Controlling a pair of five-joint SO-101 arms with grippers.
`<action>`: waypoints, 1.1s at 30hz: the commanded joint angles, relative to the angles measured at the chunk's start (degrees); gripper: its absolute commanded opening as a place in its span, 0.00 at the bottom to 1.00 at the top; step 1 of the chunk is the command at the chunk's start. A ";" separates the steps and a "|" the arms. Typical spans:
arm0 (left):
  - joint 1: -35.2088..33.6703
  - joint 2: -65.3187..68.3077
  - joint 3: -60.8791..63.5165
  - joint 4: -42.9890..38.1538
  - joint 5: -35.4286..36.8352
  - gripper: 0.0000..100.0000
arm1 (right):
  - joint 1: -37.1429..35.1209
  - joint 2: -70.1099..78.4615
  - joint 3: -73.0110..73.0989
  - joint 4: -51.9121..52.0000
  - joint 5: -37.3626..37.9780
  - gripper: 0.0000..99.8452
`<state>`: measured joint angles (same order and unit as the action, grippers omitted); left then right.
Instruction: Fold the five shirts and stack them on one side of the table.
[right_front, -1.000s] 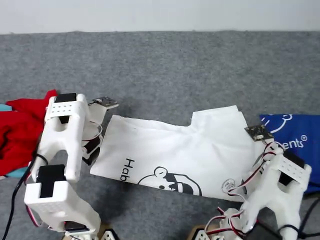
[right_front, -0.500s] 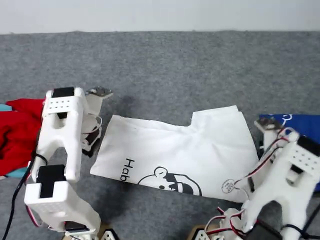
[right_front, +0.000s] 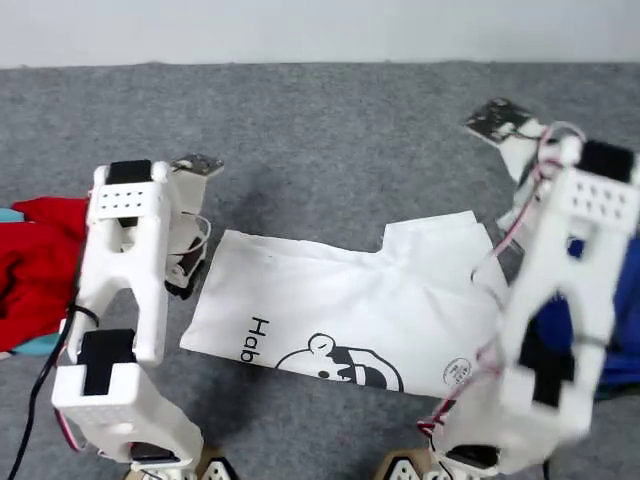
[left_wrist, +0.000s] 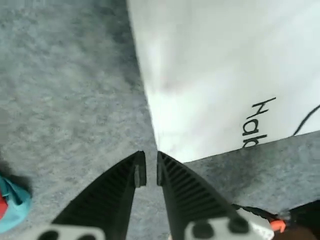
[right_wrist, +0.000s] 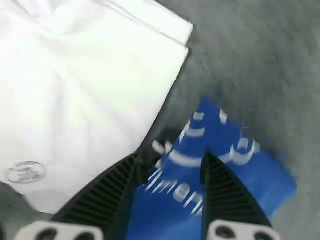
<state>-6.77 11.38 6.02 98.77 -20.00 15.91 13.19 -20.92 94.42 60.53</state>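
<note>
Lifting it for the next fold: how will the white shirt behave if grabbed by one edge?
Probably floppy: the white shirt lies flat in soft layers, so a pinched edge would likely drape. Likely light; pushed on the grey carpet it may bunch.

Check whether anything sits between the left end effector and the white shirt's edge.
Nothing visible does. In the left wrist view the left end effector points straight at the white shirt edge, with just bare grey tabletop between them. The red shirt lies on the arm's other side, away from that path.
</note>
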 joint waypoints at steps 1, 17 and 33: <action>2.90 -2.46 0.40 0.09 0.53 0.05 | -1.45 14.81 -17.41 3.21 6.68 0.18; 4.66 -2.37 1.54 0.00 0.26 0.05 | -7.96 51.91 -57.41 6.90 10.55 0.18; 4.66 -2.37 2.33 -0.09 0.18 0.05 | -9.01 56.40 -53.45 8.31 11.78 0.18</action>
<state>-2.55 11.38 8.66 98.77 -20.00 7.82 69.80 -75.08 100.48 71.60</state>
